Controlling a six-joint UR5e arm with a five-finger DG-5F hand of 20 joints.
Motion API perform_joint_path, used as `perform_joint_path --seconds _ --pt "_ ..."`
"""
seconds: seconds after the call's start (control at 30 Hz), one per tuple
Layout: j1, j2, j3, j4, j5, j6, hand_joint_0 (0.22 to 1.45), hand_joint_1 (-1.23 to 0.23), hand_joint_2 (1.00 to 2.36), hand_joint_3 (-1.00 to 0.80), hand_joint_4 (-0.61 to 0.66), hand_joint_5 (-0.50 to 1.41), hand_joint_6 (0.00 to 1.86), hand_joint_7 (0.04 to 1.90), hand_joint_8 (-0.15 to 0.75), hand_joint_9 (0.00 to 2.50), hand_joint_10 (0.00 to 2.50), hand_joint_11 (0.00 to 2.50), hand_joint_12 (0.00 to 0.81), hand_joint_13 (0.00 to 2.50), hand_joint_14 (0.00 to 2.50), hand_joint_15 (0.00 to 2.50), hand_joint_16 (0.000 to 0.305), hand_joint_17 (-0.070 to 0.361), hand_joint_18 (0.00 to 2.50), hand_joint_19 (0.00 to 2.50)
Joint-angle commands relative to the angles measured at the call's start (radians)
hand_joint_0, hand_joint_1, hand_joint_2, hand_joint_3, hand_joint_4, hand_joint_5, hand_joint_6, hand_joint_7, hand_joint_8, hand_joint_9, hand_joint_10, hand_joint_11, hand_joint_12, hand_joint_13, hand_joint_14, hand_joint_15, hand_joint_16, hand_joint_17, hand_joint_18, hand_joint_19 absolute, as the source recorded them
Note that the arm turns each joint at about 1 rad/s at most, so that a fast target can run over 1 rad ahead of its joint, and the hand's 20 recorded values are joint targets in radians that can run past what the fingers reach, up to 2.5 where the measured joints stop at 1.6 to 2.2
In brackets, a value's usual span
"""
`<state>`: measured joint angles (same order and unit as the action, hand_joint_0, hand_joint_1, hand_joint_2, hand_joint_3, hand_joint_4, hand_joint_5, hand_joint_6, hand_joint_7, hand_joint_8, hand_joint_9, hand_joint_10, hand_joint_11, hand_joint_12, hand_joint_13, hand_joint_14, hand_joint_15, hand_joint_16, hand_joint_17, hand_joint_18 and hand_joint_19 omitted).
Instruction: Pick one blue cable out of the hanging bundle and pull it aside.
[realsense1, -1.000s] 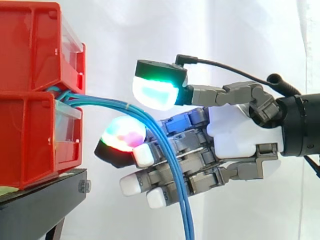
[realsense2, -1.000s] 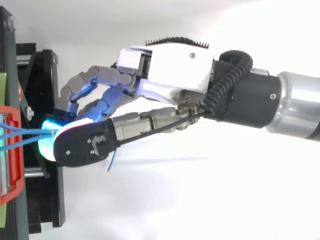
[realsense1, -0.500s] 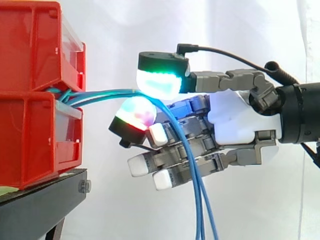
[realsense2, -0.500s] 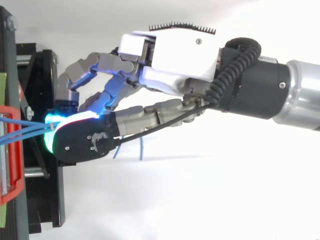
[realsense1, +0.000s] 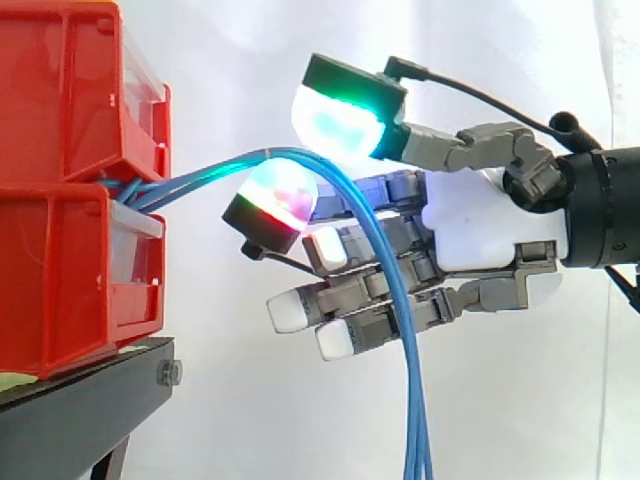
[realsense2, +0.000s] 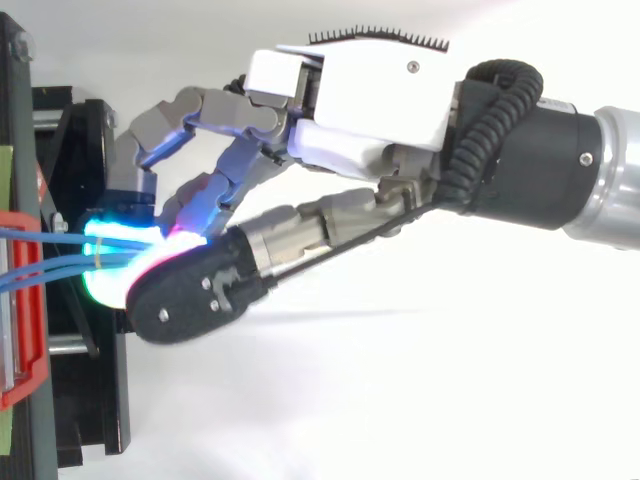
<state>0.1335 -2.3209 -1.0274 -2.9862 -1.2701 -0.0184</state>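
The hand (realsense1: 490, 235) has a smooth white palm shell and grey, blocky, segmented fingers. Its fingertips (realsense1: 340, 122) are thick rounded pads with black backs and small screws; one glows green and cyan, one red and magenta, and the others are plain white. Behind the hand is a black wrist collar (realsense2: 540, 175), then a silver arm (realsense2: 620, 185).
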Motion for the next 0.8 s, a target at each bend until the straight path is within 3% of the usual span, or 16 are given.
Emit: perform_joint_path --seconds 0.0,0.1,0.27,0.4,0.47,0.57,0.77 --pt "-0.002 0.000 0.001 0.003 0.000 0.000 0.53 -0.48 1.00 -0.50 0.04 -0.11 0.92 0.91 0.266 1.07 0.02 0.58 0.305 0.76 0.02 0.43 0.045 0.101 0.70 0.47" --pt "-0.003 0.000 0.001 0.003 0.000 0.000 0.56 -0.43 1.00 -0.50 0.04 -0.11 0.91 0.93 0.265 1.07 0.02 0.58 0.301 0.75 0.02 0.43 0.044 0.099 0.69 0.48" --pt "-0.005 0.000 0.001 0.001 -0.002 0.000 0.59 -0.65 1.02 -0.20 0.03 -0.11 0.93 0.98 0.282 1.07 0.02 0.59 0.308 0.76 0.02 0.43 0.046 0.102 0.72 0.47" --pt "-0.005 0.000 0.000 0.001 -0.005 0.000 0.63 -0.78 1.02 -0.08 0.02 -0.10 0.94 0.98 0.295 1.08 0.02 0.60 0.314 0.78 0.02 0.43 0.046 0.104 0.74 0.45" --pt "-0.006 0.002 0.001 0.003 -0.006 0.000 0.67 -0.84 1.02 -0.05 -0.06 -0.11 0.95 1.05 0.280 1.05 0.02 0.60 0.303 0.77 0.02 0.43 0.044 0.099 0.73 0.44" --pt "-0.006 0.002 0.001 0.003 -0.006 0.000 0.72 -0.87 1.02 -0.10 -0.13 -0.12 0.96 1.12 0.258 1.04 0.02 0.61 0.291 0.76 0.02 0.42 0.043 0.096 0.72 0.43" --pt "-0.009 0.002 0.001 0.001 -0.009 0.000 0.83 -0.92 1.00 -0.47 -0.21 -0.12 0.97 1.09 0.204 1.03 0.02 0.60 0.265 0.75 0.02 0.42 0.039 0.088 0.70 0.41"
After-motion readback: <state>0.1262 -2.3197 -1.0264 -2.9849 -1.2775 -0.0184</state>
